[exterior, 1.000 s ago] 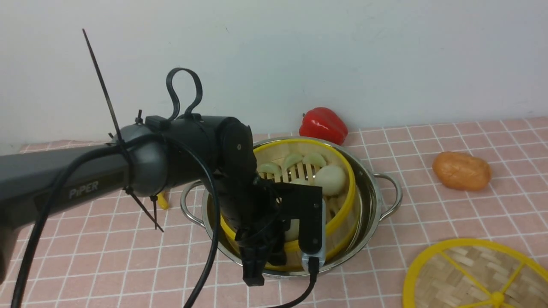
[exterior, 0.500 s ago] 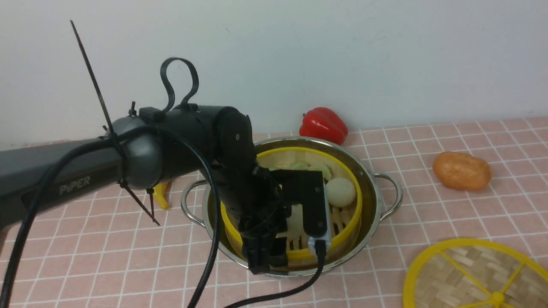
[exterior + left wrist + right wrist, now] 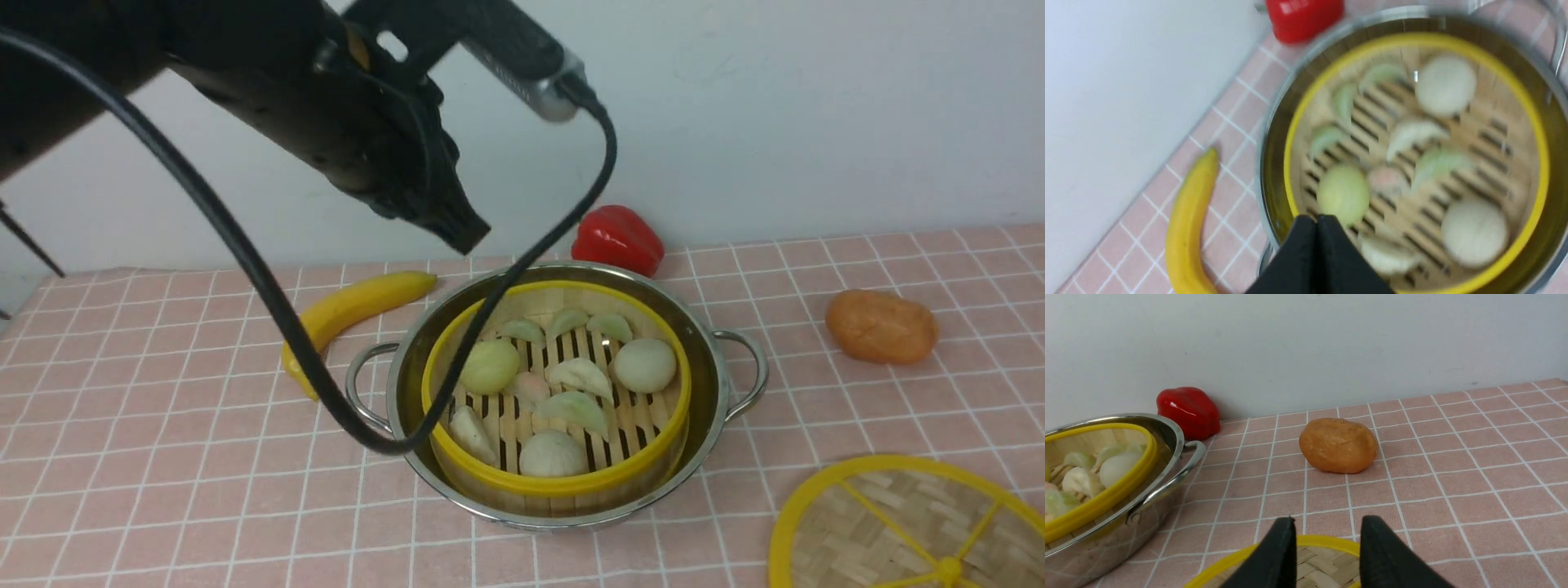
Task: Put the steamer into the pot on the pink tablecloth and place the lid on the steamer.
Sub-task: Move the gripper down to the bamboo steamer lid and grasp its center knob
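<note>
Gripper [image 3: 1319,222] high, angled, above pot's [image 3: 709,457] left side.

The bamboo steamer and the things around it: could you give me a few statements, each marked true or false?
1. The bamboo steamer sits inside the steel pot. True.
2. The woven lid already covers the steamer. False: it lies on the pink tablecloth, to the right of the pot.
3. The left gripper is gripping the banana. False: it is shut with nothing in it, and the banana lies on the cloth.
4. The right gripper is open. True.
5. The red bell pepper is inside the steamer. False: it is behind the pot, outside it.
</note>
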